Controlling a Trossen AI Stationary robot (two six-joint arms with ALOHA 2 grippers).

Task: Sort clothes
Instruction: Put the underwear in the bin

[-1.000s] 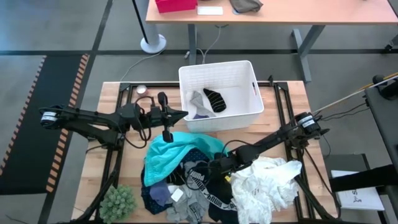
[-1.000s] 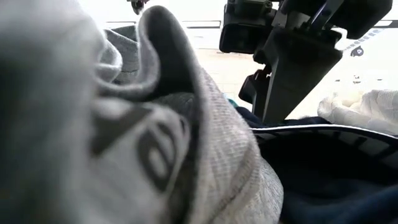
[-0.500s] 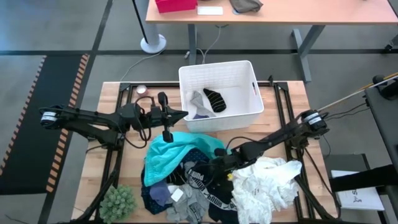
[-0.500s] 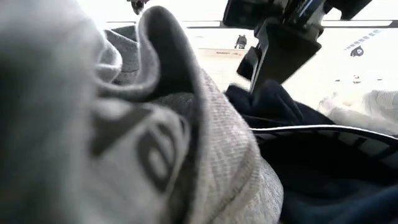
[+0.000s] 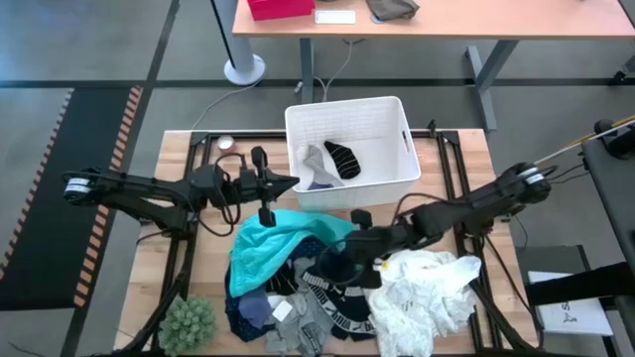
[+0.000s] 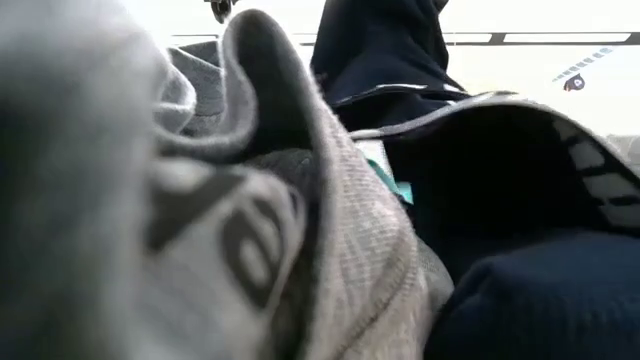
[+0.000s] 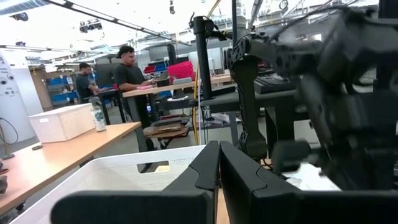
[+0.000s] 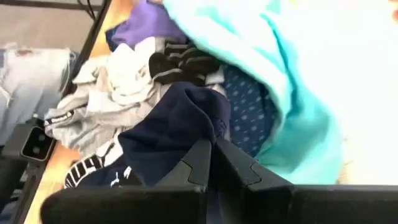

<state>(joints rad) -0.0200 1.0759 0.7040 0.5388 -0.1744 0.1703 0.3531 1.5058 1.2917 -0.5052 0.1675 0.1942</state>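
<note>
The clothes lie in a pile on the table's near half: a teal one (image 5: pixel 270 248), a navy dotted one (image 8: pixel 249 112), a grey one (image 5: pixel 306 325), black ones with white print (image 5: pixel 342 309) and a large white one (image 5: pixel 427 297). A striped sock (image 5: pixel 343 158) lies in the white bin (image 5: pixel 382 119). My right gripper (image 5: pixel 340 264) is over the middle of the pile, shut on a dark navy garment (image 8: pixel 180 124). My left gripper (image 5: pixel 290 181) hovers shut beside the bin's left near corner and holds nothing. My right gripper pinches a bunched fold of the dark navy garment (image 8: pixel 198 138) between its two fingers, coming from above and slanting down from the table's right. The pinched part is pulled up into a peak (image 6: pixel 380 45). The garment's lower part (image 6: pixel 520 150) still drapes on the pile.
A green spiky plant (image 5: pixel 189 322) stands at the table's near left corner. Black frame rails (image 5: pixel 451 159) run along the table's sides. In the low view the grey garment (image 6: pixel 150 200) fills the foreground. People stand at desks beyond the table in the left wrist view.
My right gripper has taken hold of the dark navy garment and risen steeply, and its arm has drawn back toward the table's right. The gripped part of the garment has been pulled up out of the pile while its lower part stays on the heap.
</note>
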